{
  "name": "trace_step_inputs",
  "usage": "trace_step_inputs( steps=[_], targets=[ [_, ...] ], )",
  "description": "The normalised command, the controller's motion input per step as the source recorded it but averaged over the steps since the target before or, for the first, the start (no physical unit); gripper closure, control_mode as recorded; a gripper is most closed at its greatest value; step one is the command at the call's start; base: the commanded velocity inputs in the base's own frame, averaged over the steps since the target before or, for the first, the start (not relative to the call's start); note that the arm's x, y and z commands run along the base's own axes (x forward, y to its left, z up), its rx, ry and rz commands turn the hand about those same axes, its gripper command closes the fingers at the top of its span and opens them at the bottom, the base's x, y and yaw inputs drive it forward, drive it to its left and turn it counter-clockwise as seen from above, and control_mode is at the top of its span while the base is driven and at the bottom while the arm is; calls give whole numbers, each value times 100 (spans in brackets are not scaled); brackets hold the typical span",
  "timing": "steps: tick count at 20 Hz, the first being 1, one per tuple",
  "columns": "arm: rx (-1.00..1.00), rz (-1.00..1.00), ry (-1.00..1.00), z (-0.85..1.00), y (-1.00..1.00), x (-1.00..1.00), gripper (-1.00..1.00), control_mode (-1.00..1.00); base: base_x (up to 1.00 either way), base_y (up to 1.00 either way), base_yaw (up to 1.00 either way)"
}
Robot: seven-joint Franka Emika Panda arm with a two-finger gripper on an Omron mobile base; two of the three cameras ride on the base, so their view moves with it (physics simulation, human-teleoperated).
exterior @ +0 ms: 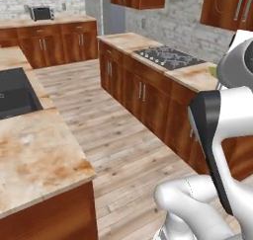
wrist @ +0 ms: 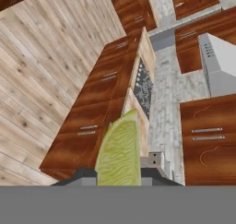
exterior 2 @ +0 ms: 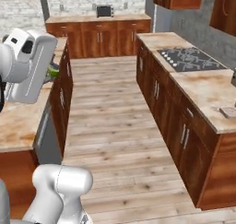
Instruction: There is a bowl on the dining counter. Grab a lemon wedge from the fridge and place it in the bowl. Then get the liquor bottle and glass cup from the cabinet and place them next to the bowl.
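My hand is pinching the lemon wedge, which stands upright between my two fingertips with its pale yellow-green cut flesh ridged. Past the wedge, under my hand, I look down on a wall counter with wooden cabinet doors and a black stovetop. Beside it is the wooden floor. From the left base camera, the dining counter lies well apart from my hand, at my left.
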Motion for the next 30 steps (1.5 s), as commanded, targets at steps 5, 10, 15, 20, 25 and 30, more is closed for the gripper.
trace_step_inputs(
  steps=[5,10,15,20,25,30],
  targets=[
    [0,0,0,0,0,0,100,100,-55,100,9],
    [0,0,0,0,0,0,100,100,-67,100,19],
    [0,0,0,0,0,0,100,100,-60,100,25],
    [0,0,0,0,0,0,100,100,-56,100,25],
    [0,0,0,0,0,0,100,100,-38,100,19],
    [0,0,0,0,0,0,100,100,-6,100,5]
  ],
)
